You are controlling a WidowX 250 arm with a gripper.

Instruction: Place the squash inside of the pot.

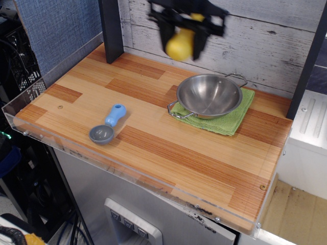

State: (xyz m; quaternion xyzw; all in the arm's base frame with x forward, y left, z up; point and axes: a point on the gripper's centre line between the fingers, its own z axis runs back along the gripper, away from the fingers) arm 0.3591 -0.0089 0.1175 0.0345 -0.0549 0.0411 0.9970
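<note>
Yellow plastic squash (180,45) is clamped in our blurred black hand (182,35), in the air above and left of the shiny steel pot (209,95) on its green cloth (230,120).

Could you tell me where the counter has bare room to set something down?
Bare wood lies left of the scoop, between it and the pot, and across the front right. Crowded: the green cloth under the pot.
</note>
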